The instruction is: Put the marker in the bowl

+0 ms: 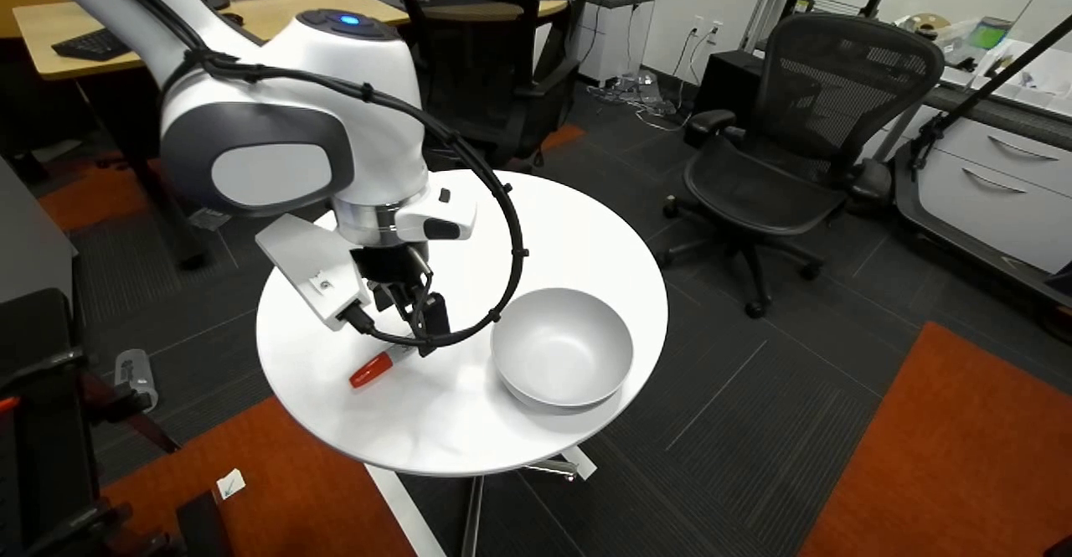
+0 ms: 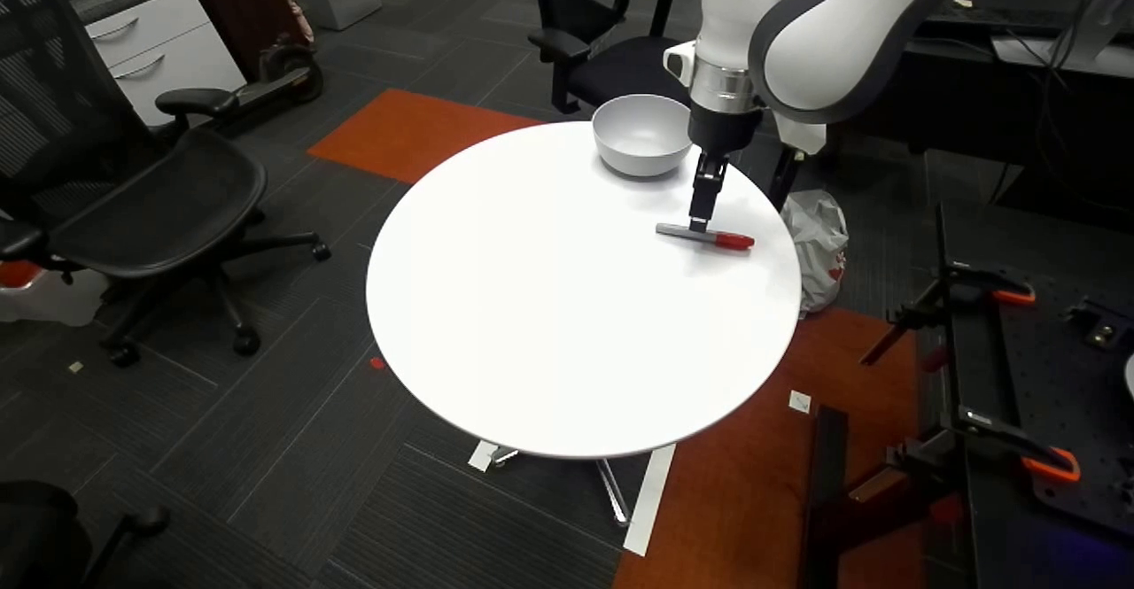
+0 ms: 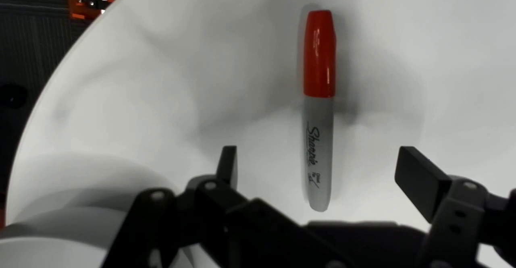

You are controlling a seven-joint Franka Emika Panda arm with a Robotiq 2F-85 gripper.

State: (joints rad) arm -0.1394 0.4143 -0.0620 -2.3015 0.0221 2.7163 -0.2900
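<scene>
Claw (image 3: 318, 167) was wide; in wrist view, marker (image 3: 318, 113) lay on tbl (image 2: 549, 323) btwn its fingers (image 3: 421, 183), gap both sides, red cap (image 3: 319, 54) past the tips. Bowl (image 1: 561, 356) sat upright nearby, apart fr. claw.

Counter (image 1: 469, 435): both exterior views look down on it at a slant, from different sides, far enough back to frame its round top.
Desk (image 1: 327, 8): beyond the counter in an exterior view, which has the bowl (image 1: 563, 348) on the near right and the arm (image 1: 381, 151) close up.
Dark bench (image 2: 982, 350): along the right in an exterior view, which sees the bowl at the counter's far edge.
Marker (image 3: 318, 111): the wrist view faces steeply down on it from close above, the pincer (image 3: 322, 170) along the bottom.
Bowl and marker: shared by all three views, the bowl cropped at lower left in the wrist view.
</scene>
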